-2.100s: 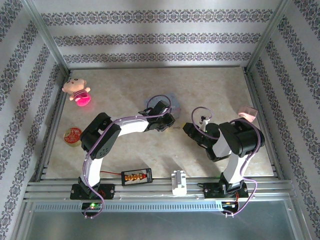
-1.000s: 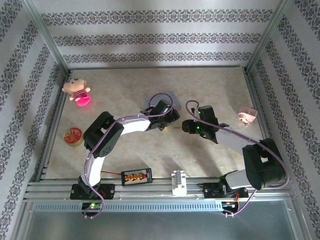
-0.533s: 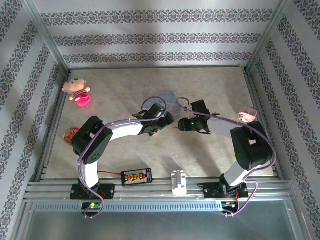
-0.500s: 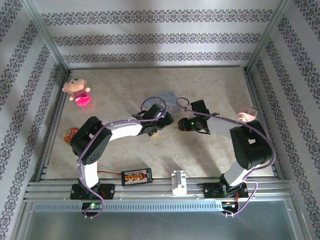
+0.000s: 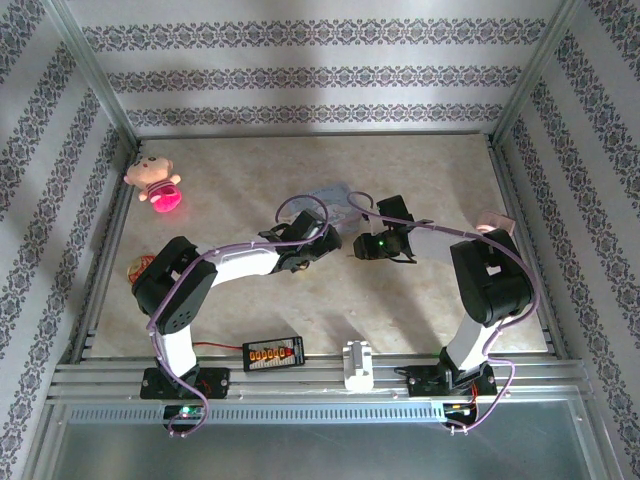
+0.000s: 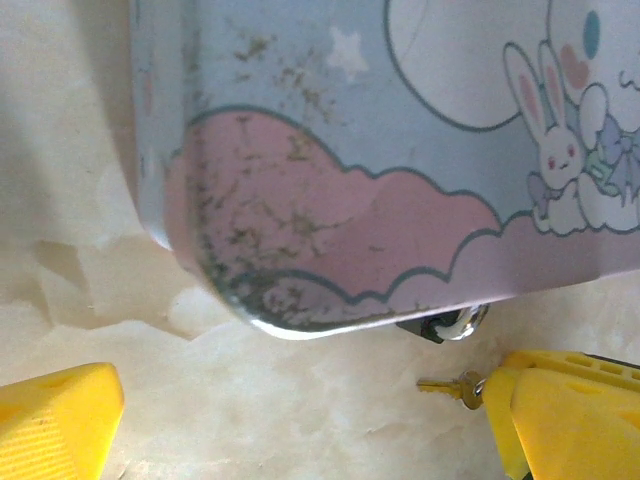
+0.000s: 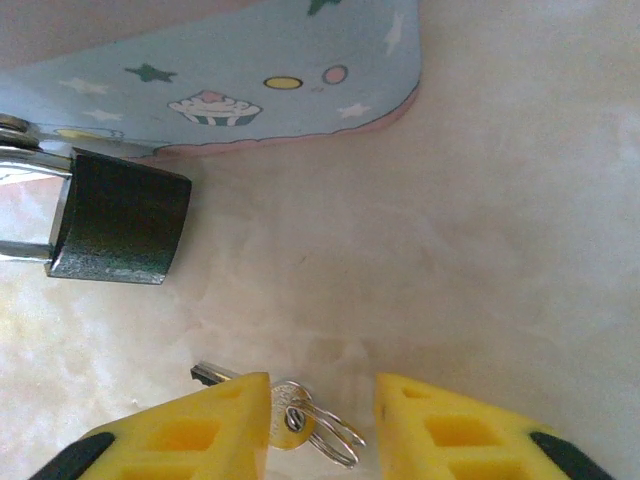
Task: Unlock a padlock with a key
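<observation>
The padlock (image 7: pixel 120 230), small, dark grey with a shiny shackle, lies at the edge of the pale blue cartoon tin (image 7: pixel 250 70). It peeks from under the tin's rim (image 6: pixel 445 325) in the left wrist view. The brass key (image 7: pixel 290 412) on its wire ring lies flat on the table, its head between the yellow fingers of my right gripper (image 7: pixel 322 400). The jaws stand apart and the head rests against the left finger. The key (image 6: pixel 452 386) also lies beside a yellow finger at lower right. My left gripper (image 6: pixel 310 405) is open wide and holds nothing. Both grippers (image 5: pixel 322 247) (image 5: pixel 364 248) face each other just below the tin (image 5: pixel 335 195).
A pink doll (image 5: pixel 152 180) sits far left and a red round tin (image 5: pixel 140 270) lies by the left arm's elbow. A pink object (image 5: pixel 495 222) rests at the right. A black tester (image 5: pixel 273 352) and a white block (image 5: pixel 357 362) sit on the front rail.
My right gripper has drawn in over the key and its jaws have widened slightly. The left gripper has opened wide and shifted slightly to the left.
</observation>
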